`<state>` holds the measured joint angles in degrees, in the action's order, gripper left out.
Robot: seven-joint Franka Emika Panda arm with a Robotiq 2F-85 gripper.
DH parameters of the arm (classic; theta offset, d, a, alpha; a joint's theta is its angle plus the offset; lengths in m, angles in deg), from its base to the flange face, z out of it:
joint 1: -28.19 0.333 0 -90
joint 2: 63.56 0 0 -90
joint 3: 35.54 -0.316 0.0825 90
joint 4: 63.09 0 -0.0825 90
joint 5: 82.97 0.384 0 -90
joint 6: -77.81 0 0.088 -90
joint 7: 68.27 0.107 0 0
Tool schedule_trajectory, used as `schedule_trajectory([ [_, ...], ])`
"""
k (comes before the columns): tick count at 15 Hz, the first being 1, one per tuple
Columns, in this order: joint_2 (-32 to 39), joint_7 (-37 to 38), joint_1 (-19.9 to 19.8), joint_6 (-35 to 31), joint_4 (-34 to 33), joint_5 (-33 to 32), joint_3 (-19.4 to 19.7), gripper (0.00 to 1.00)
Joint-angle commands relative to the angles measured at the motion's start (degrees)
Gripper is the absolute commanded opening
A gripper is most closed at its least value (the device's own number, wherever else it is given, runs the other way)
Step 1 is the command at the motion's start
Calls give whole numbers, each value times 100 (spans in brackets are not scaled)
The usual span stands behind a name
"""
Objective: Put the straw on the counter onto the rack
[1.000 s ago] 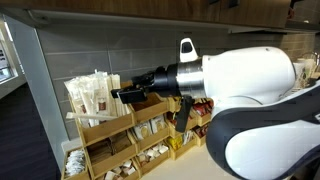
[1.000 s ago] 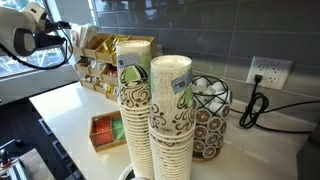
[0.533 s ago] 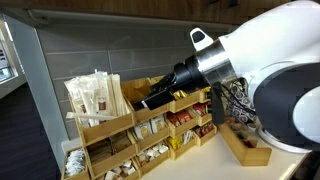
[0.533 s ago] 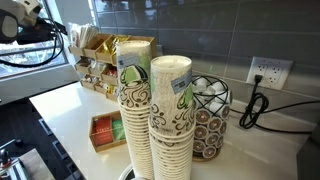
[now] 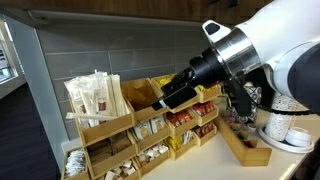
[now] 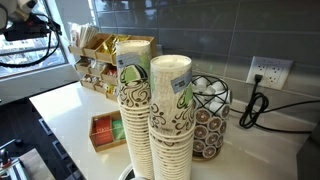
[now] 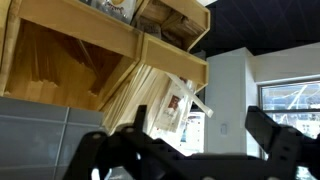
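Fingers of the black two-finger gripper stand spread wide in the wrist view, with nothing between them. Straight ahead of the fingertips a bundle of white paper-wrapped straws leans in a bin of the large light wooden tiered rack. The task's single straw cannot be told from that bundle. None shows on the visible strip of pale beige counter, so it probably lies among them. The step in hand looks like clearing away from the rack. Done well, that means drawing straight back along the fingers' own line, with the jaws apart. Any sideways sweep risks catching the paper ends that jut toward the fingertips, or the bin edges close ahead.
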<state>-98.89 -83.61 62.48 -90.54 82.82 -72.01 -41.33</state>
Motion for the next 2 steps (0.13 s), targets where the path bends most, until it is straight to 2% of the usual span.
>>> schedule_trajectory([
  [1, -65, 105, 122, 86, 37, -153, 116, 100],
  [2, -130, 94, 161, 165, 70, -156, 149, 100],
])
